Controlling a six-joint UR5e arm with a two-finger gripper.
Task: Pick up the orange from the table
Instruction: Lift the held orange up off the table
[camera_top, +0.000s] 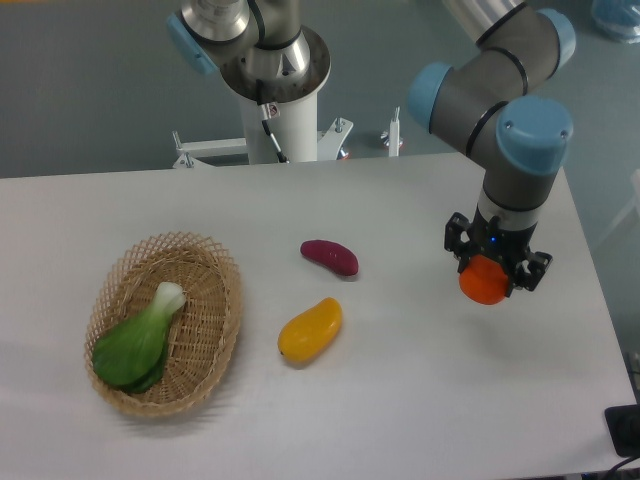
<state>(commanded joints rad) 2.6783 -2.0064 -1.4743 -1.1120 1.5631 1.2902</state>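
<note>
The orange, a small round red-orange fruit, sits between the black fingers of my gripper, which is shut on it over the right part of the white table. The arm comes down on it from above, so the top of the orange is hidden by the gripper body. The orange hangs well above the table.
A purple sweet potato and a yellow-orange mango-like fruit lie mid-table. A wicker basket at the left holds a green bok choy. The robot's white base stands at the back. The table's right edge is close to the gripper.
</note>
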